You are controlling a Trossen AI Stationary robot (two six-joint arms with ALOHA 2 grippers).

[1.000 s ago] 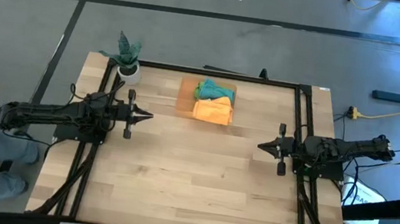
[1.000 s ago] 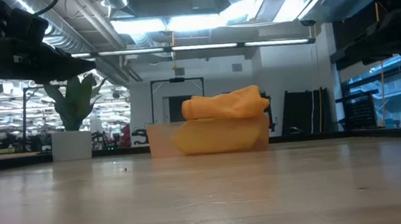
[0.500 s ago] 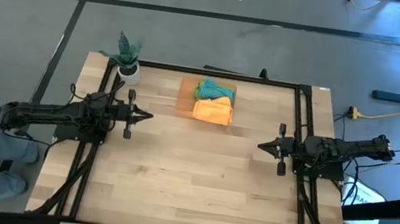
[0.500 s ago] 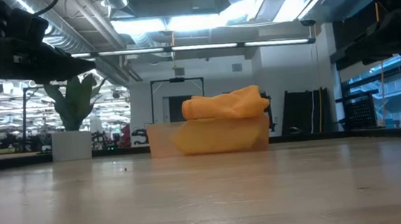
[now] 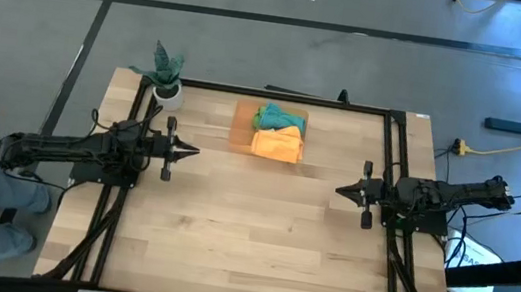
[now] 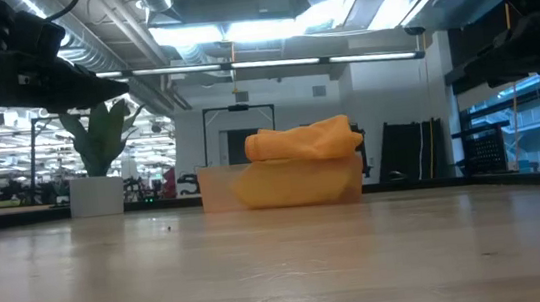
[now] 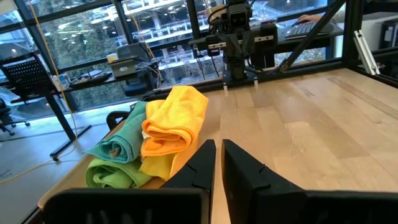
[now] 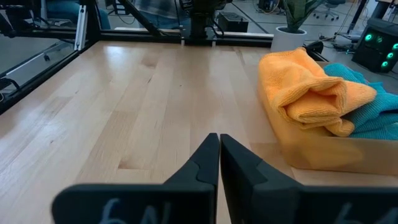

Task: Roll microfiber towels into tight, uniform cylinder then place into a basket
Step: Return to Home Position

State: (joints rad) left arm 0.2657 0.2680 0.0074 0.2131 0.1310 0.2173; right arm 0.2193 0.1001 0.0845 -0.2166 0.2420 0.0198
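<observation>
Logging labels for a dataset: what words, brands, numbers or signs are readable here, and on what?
None can be read for certain.
Pale marks on the right gripper housing: too blurred to read.
On the towels and the basket: no print shows.
In the background room: nothing legible.

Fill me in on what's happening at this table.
Nothing is being handled right now. The left gripper and the right gripper hang shut and empty at opposite sides of the wooden table, pointing at each other. Rolled microfiber towels sit in the orange basket at the far edge: an orange towel on top, with a teal towel and a green towel beside it. No towel lies loose on the table.
</observation>
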